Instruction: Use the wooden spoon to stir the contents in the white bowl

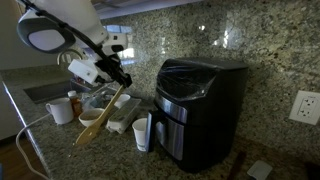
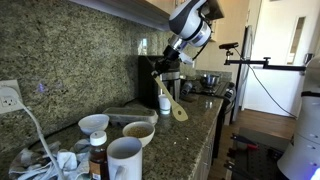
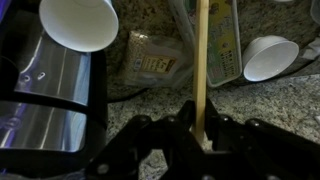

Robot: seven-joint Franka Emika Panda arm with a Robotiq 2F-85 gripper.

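My gripper is shut on the handle of the wooden spoon and holds it in the air, slanted, oval head down. In an exterior view the gripper holds the spoon above the counter beside the black appliance. The white bowl, tan-brown inside, stands on the counter apart from the spoon head. It also shows in an exterior view, close behind the spoon head. In the wrist view the handle runs straight up from the jaws, and the head is out of view.
A black appliance stands against the granite wall with a white cup beside it. A white mug, a smaller white bowl and a brown bottle stand near the task bowl. Packets lie on the counter.
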